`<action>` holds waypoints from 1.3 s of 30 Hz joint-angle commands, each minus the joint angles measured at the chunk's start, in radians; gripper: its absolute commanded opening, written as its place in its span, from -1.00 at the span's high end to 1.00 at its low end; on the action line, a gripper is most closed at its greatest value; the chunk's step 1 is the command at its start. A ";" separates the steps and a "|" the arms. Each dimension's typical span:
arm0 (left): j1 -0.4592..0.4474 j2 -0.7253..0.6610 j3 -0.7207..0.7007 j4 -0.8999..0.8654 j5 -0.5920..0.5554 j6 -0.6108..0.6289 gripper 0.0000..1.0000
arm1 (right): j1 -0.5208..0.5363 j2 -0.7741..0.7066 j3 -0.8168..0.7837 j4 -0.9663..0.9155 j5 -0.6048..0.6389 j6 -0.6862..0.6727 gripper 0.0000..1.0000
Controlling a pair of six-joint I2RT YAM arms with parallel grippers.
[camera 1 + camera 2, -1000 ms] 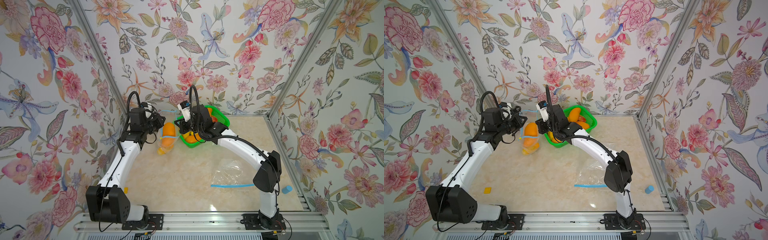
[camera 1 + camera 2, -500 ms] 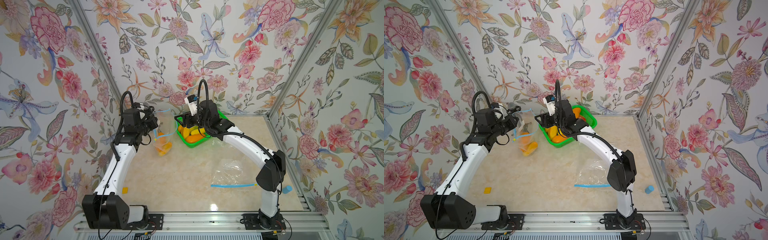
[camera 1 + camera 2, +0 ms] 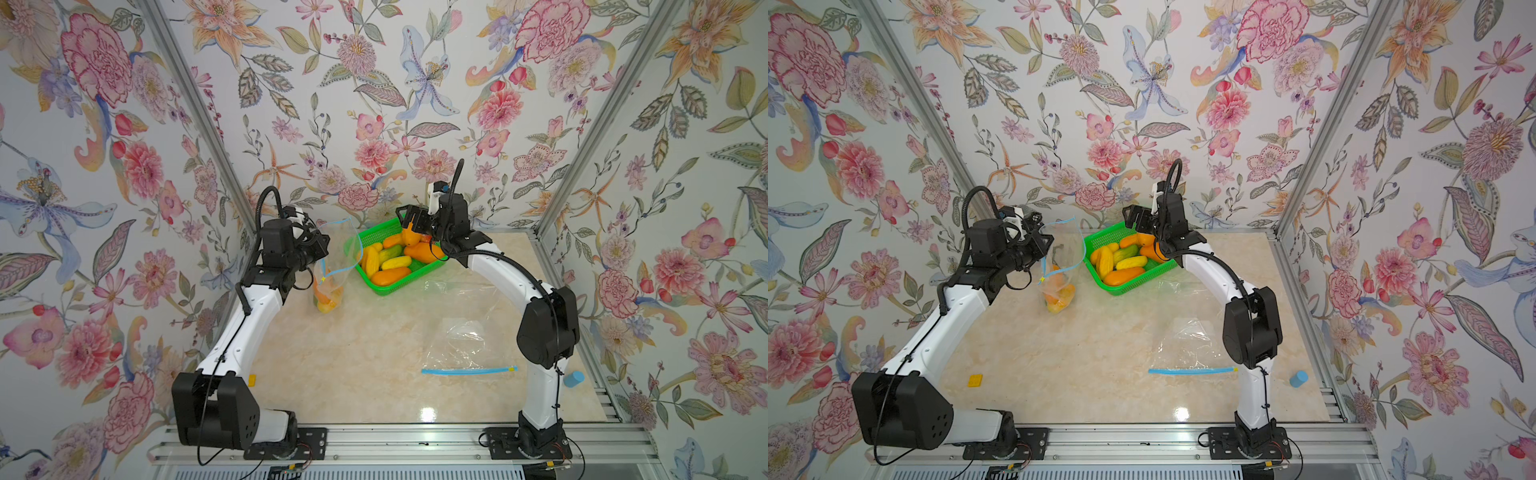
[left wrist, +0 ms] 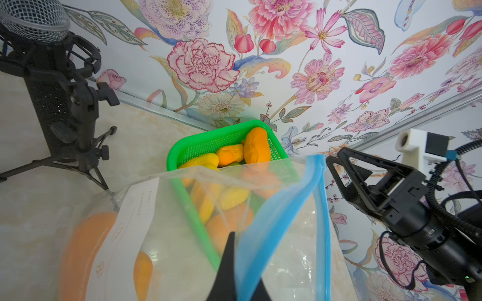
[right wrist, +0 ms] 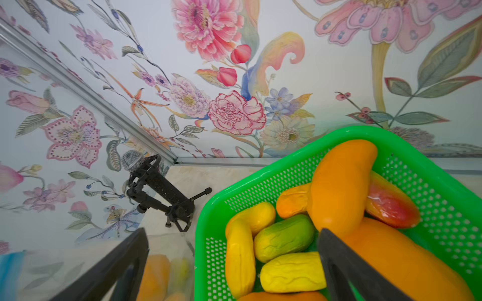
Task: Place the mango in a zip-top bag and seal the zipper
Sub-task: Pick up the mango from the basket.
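Marble table: green basket of fruit at far centre. Just left of it, the zip-top bag hangs upright with its mouth agape. The left gripper is clamped on the bag's blue zipper edge. The right gripper hovers over the basket's far edge, jaws wide apart and empty. The mango lies in the bag's bottom. Judgement: loading still in hand, sealing yet to come. Next, the right gripper must pick up another fruit from the basket.

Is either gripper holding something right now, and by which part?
The left gripper pinches the clear bag by its blue zipper strip. The right gripper is open over the green basket, holding nothing.
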 commanded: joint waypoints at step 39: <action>-0.012 0.045 -0.019 0.052 0.031 -0.024 1.00 | -0.048 0.527 0.525 -0.190 -0.190 -0.022 0.48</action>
